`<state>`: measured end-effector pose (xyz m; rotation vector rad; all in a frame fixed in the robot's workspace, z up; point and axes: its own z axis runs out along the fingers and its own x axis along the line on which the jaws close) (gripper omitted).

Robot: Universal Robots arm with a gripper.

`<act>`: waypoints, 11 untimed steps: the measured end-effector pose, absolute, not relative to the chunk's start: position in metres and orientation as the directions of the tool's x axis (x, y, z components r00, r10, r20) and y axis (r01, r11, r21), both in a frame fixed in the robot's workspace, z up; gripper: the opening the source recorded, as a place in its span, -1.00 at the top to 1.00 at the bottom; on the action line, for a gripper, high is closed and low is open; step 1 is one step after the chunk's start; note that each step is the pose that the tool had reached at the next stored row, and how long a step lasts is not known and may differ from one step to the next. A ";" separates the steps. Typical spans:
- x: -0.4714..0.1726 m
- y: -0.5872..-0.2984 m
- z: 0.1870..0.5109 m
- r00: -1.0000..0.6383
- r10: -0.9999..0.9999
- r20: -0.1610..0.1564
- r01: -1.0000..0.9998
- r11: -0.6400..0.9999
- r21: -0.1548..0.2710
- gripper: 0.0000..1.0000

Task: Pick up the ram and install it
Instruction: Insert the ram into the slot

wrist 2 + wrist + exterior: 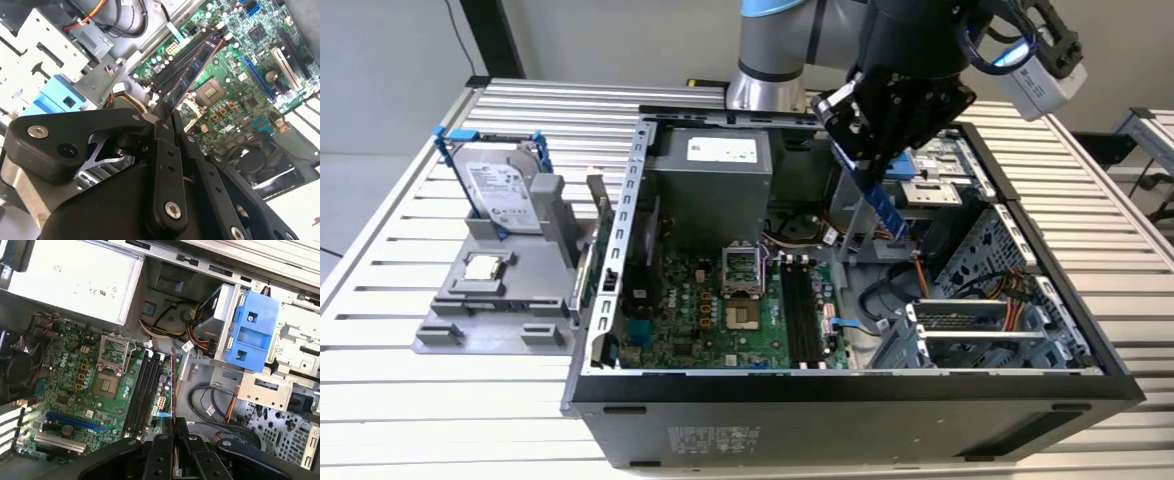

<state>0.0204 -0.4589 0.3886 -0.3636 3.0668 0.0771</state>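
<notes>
The ram (881, 205) is in the grasp of the gripper (851, 152), whose fingers are clenched on one end of it. The other end hangs free over the open computer case (854, 385). In the exterior view the stick is tilted, with its free end lower, and it is not seated in any slot. Seen from the black memory slots (801, 310) on the motherboard (707, 300), it stands at about 1 o'clock and is apart from them.

In the second wrist view the ram (195, 70) comes out between the two black fingers (161, 131) of the gripper (167, 112), and it runs at a slight angle to the memory slots (172, 67) below it. In the first wrist view the ram (173, 390) is seen on its thin edge. It rises from the gripper (173, 432) just beside the memory slots (142, 392) and is not parallel to them.

The processor socket (744, 320) lies at 9 o'clock from the slots in the exterior view. The grey power supply (714, 170) is at 12 o'clock from the socket. Outside the case, at about 10 o'clock from it, a hard drive (500, 190) stands upright in a grey holder (494, 300) on the slatted table (454, 400).
</notes>
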 end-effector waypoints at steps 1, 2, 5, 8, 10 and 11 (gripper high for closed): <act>0.020 -0.459 0.389 -0.974 -0.218 -0.058 -0.220 0.974 0.043 1.00; 0.020 -0.459 0.389 -0.978 -0.202 -0.058 -0.204 0.978 0.043 1.00; 0.020 -0.459 0.389 -0.986 -0.156 -0.058 -0.159 0.986 0.043 1.00; 0.020 -0.459 0.389 -0.991 -0.123 -0.058 -0.126 0.991 0.043 1.00; 0.020 -0.459 0.389 -0.991 -0.119 -0.058 -0.121 0.992 0.043 1.00; 0.020 -0.459 0.389 -0.991 -0.117 -0.058 -0.120 0.992 0.043 1.00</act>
